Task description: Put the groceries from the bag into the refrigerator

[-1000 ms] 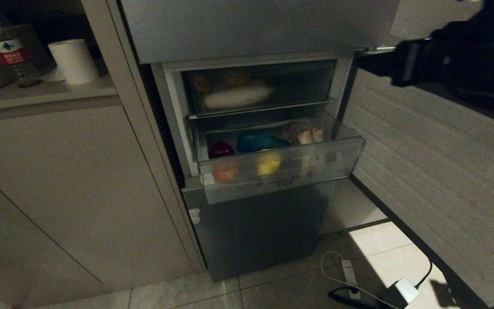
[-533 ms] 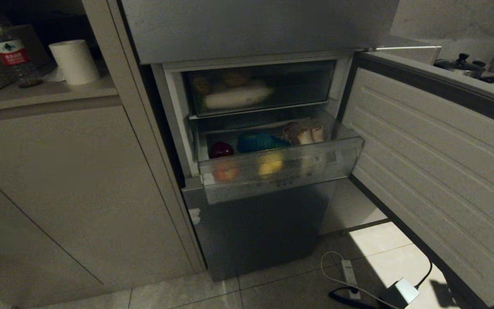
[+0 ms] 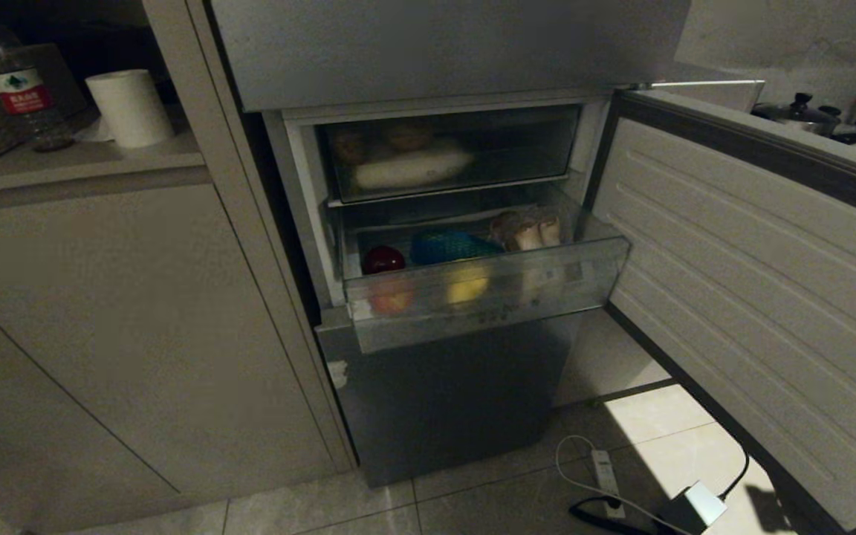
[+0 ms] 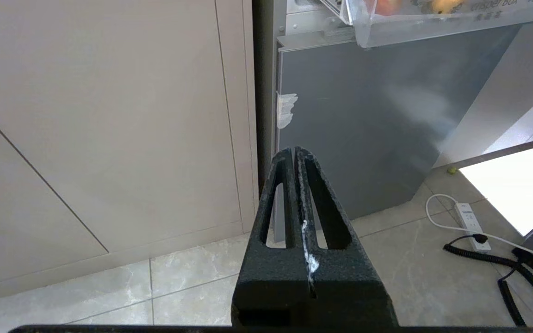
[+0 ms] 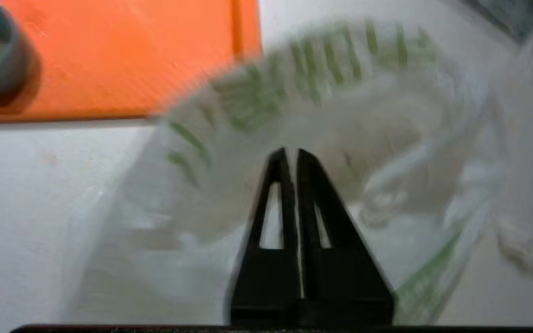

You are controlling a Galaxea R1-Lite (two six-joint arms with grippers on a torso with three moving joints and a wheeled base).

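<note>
Right tool point(image 5: 293, 155) pressed together, gripping nothing, poised over the blurred white bag point(image 5: 303, 134) with green print on the pale desk point(image 5: 30, 194), beside an orange tray point(image 5: 109, 55). Left tool point(image 4: 294, 152) likewise pinched and bare, low before the refrigerator point(image 4: 363, 125). From the head: refrigerator door point(image 3: 755, 297) swung wide, drawer point(image 3: 484, 293) pulled out, groceries point(image 3: 450, 245) inside.
</note>
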